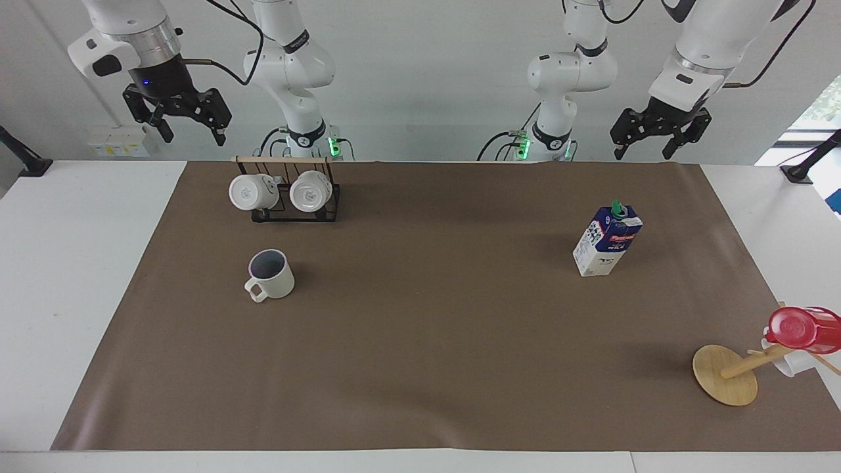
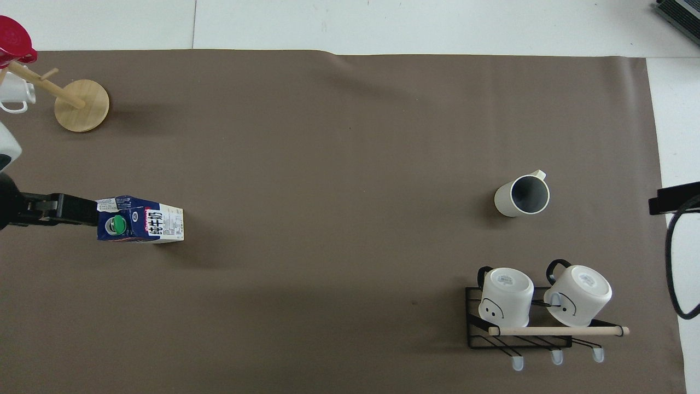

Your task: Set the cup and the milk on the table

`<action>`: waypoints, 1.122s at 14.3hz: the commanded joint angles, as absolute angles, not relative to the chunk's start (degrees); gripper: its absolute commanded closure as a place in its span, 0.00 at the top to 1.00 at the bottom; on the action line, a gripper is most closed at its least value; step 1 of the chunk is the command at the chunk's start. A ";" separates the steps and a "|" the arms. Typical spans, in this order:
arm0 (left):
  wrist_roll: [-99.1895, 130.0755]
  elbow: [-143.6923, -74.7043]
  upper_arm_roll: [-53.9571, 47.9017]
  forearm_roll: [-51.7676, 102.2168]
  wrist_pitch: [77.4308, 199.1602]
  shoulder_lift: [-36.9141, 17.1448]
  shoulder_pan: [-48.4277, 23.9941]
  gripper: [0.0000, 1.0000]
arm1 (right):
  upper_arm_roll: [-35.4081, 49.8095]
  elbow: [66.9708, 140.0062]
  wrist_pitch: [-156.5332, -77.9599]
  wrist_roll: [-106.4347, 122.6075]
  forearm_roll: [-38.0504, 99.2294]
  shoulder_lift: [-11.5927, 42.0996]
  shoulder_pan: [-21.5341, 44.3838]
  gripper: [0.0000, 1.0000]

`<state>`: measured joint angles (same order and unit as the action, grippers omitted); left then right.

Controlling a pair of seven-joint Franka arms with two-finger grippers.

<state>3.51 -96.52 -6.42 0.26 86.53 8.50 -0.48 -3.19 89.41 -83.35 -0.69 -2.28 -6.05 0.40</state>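
Cream ribbed mug (image 1: 271, 274) and blue-and-white milk carton (image 1: 607, 241) upright, well apart, on brown-matted white tabletop (image 1: 79, 276); left hand (image 1: 659, 140) and right hand (image 1: 185, 125) raised, fingers apart, empty.

The cream ribbed cup (image 1: 270, 274) (image 2: 522, 195) stood upright on the worktop's (image 1: 79, 276) (image 2: 383, 27) brown mat, dark inside showing, toward the right arm's end. The blue-and-white milk (image 1: 606, 240) (image 2: 140, 219), green cap on top, stood upright too, well apart, toward the left arm's end.
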 commanded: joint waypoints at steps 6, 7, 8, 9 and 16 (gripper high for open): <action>3.60 -96.24 -6.24 0.09 86.04 8.79 -0.35 1.00 | -2.90 89.56 -83.23 -2.20 -2.38 -6.68 0.26 1.00; 3.69 -96.24 -6.24 0.09 86.04 8.79 -0.35 1.00 | -2.81 89.65 -83.67 -2.46 -2.29 -6.68 0.26 1.00; 3.60 -96.24 -6.24 0.09 85.96 8.79 -0.35 1.00 | -2.81 89.82 -83.67 -2.55 -2.29 -6.77 0.26 1.00; 3.60 -96.24 -6.24 0.09 86.04 8.79 -0.35 1.00 | -2.81 90.00 -83.67 -2.55 -2.29 -6.77 0.26 1.00; 3.69 -96.24 -6.24 0.09 85.96 8.79 -0.35 1.00 | -2.81 90.35 -83.67 -2.46 -2.37 -7.12 0.26 1.00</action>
<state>3.53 -96.52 -6.34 0.26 86.51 8.50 -0.47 -3.18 89.41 -83.39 -1.04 -2.28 -6.14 0.40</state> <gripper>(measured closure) 0.000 0.000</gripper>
